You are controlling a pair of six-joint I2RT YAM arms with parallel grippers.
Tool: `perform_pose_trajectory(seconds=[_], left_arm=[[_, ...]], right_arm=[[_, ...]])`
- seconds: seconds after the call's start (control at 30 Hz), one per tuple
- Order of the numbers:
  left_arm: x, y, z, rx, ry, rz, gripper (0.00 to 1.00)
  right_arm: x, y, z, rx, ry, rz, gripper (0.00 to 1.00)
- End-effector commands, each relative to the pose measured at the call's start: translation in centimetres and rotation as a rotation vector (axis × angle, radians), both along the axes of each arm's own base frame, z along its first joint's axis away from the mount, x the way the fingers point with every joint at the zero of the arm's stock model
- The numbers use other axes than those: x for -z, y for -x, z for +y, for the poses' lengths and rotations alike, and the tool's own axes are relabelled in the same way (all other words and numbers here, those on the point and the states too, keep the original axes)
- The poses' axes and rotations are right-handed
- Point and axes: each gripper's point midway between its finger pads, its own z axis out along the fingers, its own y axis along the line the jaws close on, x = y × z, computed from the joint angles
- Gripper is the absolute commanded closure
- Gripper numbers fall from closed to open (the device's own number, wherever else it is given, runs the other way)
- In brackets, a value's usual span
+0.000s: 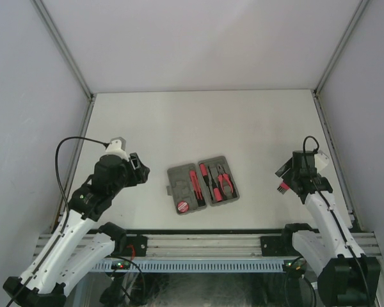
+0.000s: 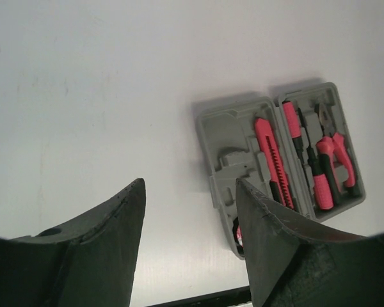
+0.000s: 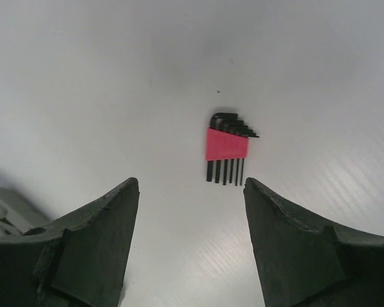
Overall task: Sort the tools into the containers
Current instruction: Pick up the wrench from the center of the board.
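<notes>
Pretty much done by the looks of it. The grey case point(image 1: 176, 176) is lying open at the middle of the tabletop's point(image 1: 198, 121) near edge, and most recesses are filled: a red cutter point(image 2: 272, 160), two screwdrivers point(image 2: 321, 188), pliers point(image 2: 339, 157) and a round red-black piece point(image 1: 182, 206). Some bare recesses can be seen in the left half. One item is left outside: the comb-like hex key set point(image 3: 227, 146), lying flat toward the near right corner, well apart from the case. The right tool point(image 3: 191, 182) is held wide and empty close to it, so that pick-up is probably what's next. The left tool point(image 2: 189, 185) is spread wide too, nothing gripped, left of the case.
</notes>
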Motion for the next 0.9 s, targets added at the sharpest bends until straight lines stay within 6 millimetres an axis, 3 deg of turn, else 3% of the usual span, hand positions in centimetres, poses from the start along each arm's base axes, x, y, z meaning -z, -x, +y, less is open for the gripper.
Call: perform_pose_trajectory(seconds=[0.0,0.37,0.87], left_arm=[[-1.6,-0.6,0.9,0.008,-0.078,-0.046,0.38],[-1.2,-0.7,0.5,0.025,-0.077,-0.032,0.38],[-0.9,-0.8,0.3,0.048,-0.094,-0.019,0.38]], right_arm=[[1.5,0.1,-0.1,-0.056,-0.023,0.073,0.34],[4.9,-0.4,-1.2,-0.064,-0.027,0.228,0.34],[5.9,-0.6,-2.1,-0.045,-0.011,0.329,0.38]])
